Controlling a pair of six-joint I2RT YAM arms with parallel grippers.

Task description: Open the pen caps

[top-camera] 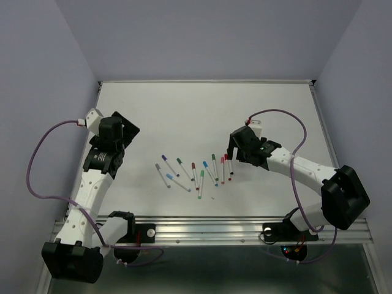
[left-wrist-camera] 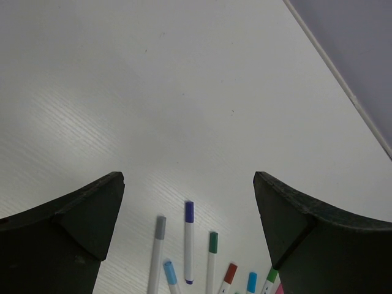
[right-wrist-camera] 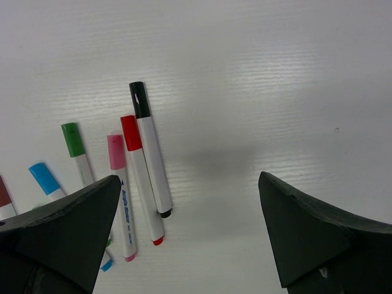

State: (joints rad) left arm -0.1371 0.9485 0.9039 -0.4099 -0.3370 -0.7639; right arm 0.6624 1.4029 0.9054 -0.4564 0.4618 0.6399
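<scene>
The top camera sits high above the near edge and looks steeply down on the whole table (top-camera: pixel 214 116). The left wrist camera looks from well above across the table between the left fingers (left-wrist-camera: pixel 61 239). The right wrist camera looks down more steeply and closer between the right fingers (right-wrist-camera: pixel 55 233). All three views share the pens (top-camera: pixel 195 173) (left-wrist-camera: pixel 188 245) (right-wrist-camera: pixel 150 153).

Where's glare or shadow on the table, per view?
Top external: even light on the table, no glare. Left wrist: soft sheen left of centre, nothing blown out. Right wrist: faint shadow patch right of the black pen, mild sheen up top.
</scene>
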